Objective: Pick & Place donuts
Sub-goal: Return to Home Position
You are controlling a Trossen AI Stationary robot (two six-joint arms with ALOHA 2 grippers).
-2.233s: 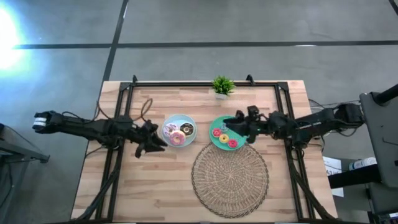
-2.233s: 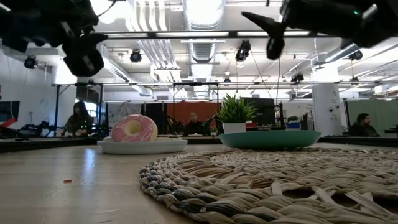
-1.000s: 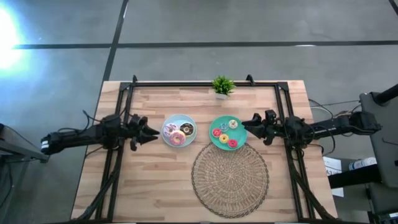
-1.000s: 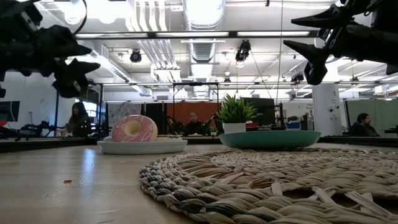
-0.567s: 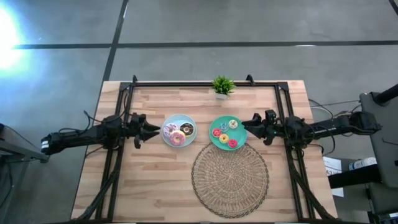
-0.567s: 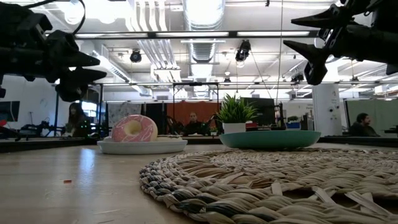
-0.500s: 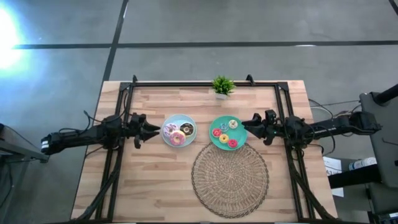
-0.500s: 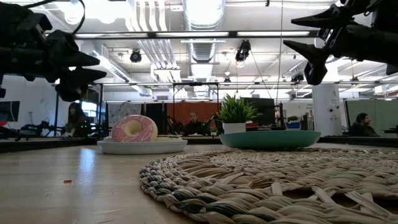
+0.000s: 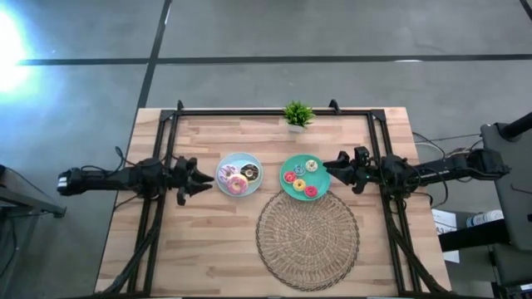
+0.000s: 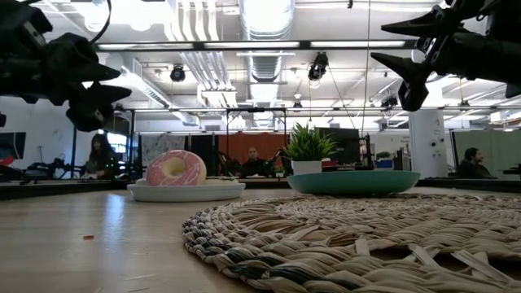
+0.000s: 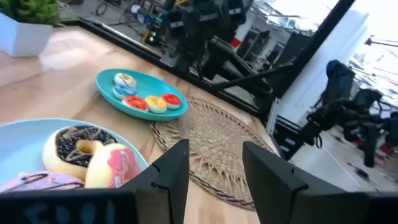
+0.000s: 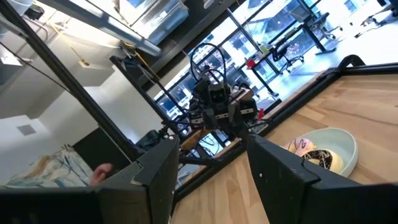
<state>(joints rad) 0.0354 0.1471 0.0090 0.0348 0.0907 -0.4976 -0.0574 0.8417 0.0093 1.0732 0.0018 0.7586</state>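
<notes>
Holding left hand (image 9: 203, 177) aloft over bench's left side, fingers (image 11: 171, 169) parted, gripping nothing. Holding right hand (image 9: 327, 169) aloft over right side, fingers (image 12: 281, 168) likewise parted, empty. Stretching both arms near level, pointing hands inward, facing each other, well apart.

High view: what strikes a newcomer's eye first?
Two plates mid-table: a blue plate holding big donuts and, to its right, a green plate holding small donuts. A woven mat lies below the green plate; the left gripper and right gripper hover open beside the plates.
</notes>
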